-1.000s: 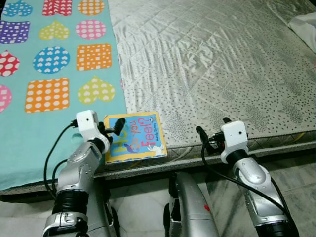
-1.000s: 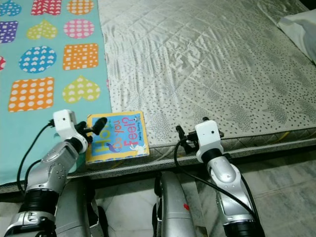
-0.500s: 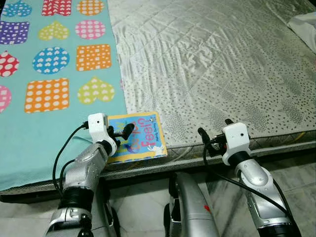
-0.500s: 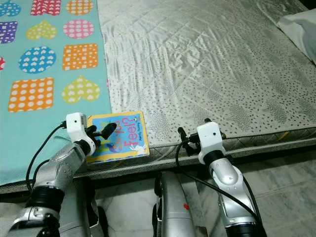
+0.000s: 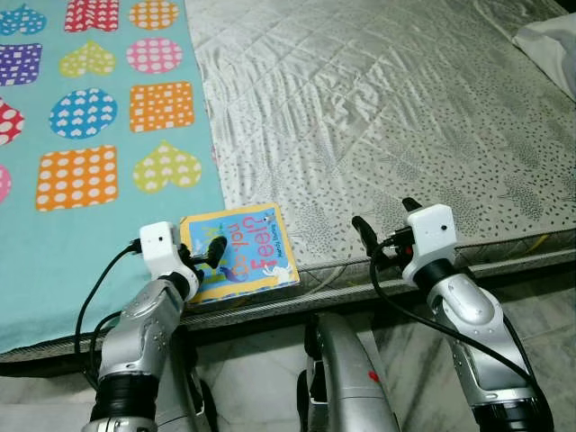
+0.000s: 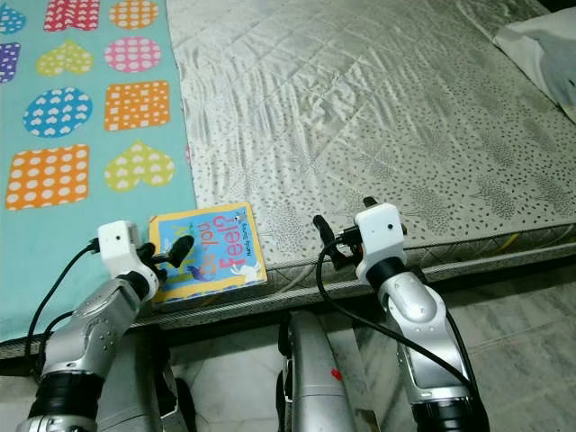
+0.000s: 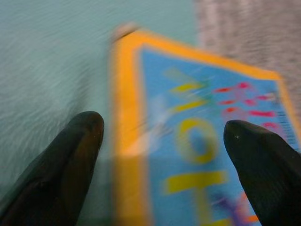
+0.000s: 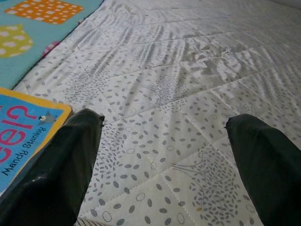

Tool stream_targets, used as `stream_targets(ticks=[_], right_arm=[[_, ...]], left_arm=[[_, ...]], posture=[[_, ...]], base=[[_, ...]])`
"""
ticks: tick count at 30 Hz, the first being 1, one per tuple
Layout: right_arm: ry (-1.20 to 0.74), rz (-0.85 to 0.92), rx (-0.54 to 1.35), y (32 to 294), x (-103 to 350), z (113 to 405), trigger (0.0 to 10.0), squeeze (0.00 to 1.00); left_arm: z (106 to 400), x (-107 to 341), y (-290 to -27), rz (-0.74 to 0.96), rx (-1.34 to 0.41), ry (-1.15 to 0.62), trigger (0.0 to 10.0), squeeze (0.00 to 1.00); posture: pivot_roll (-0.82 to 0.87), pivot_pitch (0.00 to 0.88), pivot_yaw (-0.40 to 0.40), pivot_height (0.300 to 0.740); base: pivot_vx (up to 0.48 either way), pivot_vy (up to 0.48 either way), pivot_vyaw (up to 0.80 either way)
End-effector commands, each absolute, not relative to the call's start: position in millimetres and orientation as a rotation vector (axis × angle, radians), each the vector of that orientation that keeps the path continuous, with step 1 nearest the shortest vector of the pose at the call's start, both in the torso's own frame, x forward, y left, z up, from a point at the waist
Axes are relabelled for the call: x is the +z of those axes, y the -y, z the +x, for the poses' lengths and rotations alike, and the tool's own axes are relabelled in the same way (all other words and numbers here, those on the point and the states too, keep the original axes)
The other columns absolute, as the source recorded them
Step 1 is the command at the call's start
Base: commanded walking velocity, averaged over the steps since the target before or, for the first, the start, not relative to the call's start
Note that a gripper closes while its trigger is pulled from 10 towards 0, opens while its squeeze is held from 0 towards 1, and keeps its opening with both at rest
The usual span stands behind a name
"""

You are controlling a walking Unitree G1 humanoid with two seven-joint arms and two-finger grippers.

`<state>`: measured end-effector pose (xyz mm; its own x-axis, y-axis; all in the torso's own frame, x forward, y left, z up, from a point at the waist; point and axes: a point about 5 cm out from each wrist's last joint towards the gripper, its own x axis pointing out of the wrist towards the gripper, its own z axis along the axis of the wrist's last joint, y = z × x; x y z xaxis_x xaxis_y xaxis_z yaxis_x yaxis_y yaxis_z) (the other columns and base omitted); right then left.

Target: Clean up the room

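Since half a second ago: left end effector (image 5: 205, 256) drawn back a little toward the left edge of the book (image 5: 239, 256), one black fingertip over the blue cover near the large yellow letters, the other by the yellow border; whole scene shifted slightly in the head views, so camera moved as well. Right end effector (image 5: 382, 236) much as before, poised over the near edge of the bed (image 5: 378, 117), fingers spread wide with nothing between them. On the cover, read upside down from the robot's side: "you" and "feel?", the latter in pink, with a question mark; in the right wrist view, the small author line "Mandy Stanley" (image 8: 23, 146) legible along the yellow border, plus part of the title, "eel?". Board book flat at the near edge of the bed, just where the teal sheet (image 5: 81, 225) with dotted hearts, circles and squares meets the grey patterned quilt, its left side over the teal. Left end effector spread, straddling the book's left edge in the left wrist view (image 7: 164, 155), one finger (image 7: 70, 160) above teal fabric, the other above the cover; contact with the book impossible to tell from the blur. Right end effector well to the book's right, apart from it. White bundle (image 5: 551, 36) at the far right corner of the bed.
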<state>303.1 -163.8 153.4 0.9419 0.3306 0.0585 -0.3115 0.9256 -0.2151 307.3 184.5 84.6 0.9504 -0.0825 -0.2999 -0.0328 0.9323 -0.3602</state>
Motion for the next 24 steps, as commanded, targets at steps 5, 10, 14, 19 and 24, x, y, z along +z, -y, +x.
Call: stream_targets(ticks=[5,10,14,19,24], right_arm=[[0.082,-0.183,0.340,165,154,302,10.0,0.00],[0.093,-0.180,0.357,158,155,304,10.0,0.00],[0.109,-0.185,0.353,155,158,305,10.0,0.00],[0.113,-0.190,0.336,159,159,305,10.0,0.00],[0.118,-0.197,0.326,160,159,305,10.0,0.00]], left_arm=[[296,78,-194,-0.389,0.030,-0.352,10.0,0.00],[296,70,-196,-0.440,0.035,-0.409,10.0,0.00],[307,74,-198,-0.485,0.004,-0.406,10.0,0.00],[316,76,-190,-0.502,-0.067,-0.427,10.0,0.00],[324,83,-176,-0.499,-0.130,-0.415,10.0,0.00]], posture=[[-0.14,0.252,-0.093,0.566],[-0.13,0.241,-0.089,0.566],[-0.14,0.238,-0.083,0.566],[-0.15,0.237,-0.079,0.566],[-0.15,0.233,-0.075,0.566]], base=[[0.000,0.000,0.00],[0.000,0.000,0.00],[0.000,0.000,0.00],[0.000,0.000,0.00],[0.000,0.000,0.00]])
